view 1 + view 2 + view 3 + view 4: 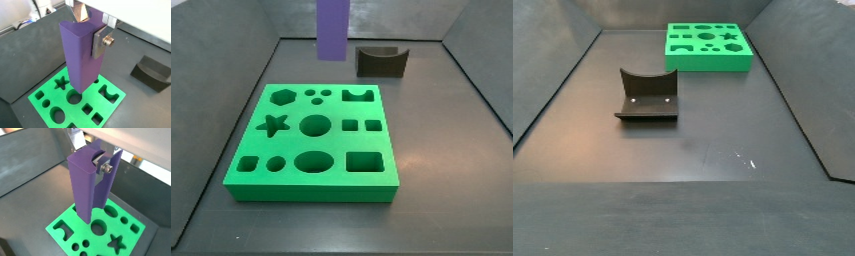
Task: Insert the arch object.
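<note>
Above the board (77,102), we see our gripper (93,22) pinching the arch (81,55) near its upper end, one silver finger (101,41) pressed flat against a side face of the purple block. In both wrist views the arch hangs upright, its lower end over the board's middle and clear of the green surface as far as we can tell; in a wrist view (90,185) a long groove runs down one of its faces. In a side view the arch (333,28) shows only as a purple column above the board's far edge, cut off by the frame, and we cannot see the gripper there.

The board (311,140) lies flat on the dark floor, with cutouts of several shapes: a star (273,125), a hexagon, circles, squares, an oval and an arch-shaped slot (357,95) at the far corner. All of these cutouts look open.

Beyond the board stands the fixture (381,62), well apart from it, dark with a curved notch on top. In a side view the fixture (647,95) sits nearer the camera than the board (708,47), with bare floor between them.
</note>
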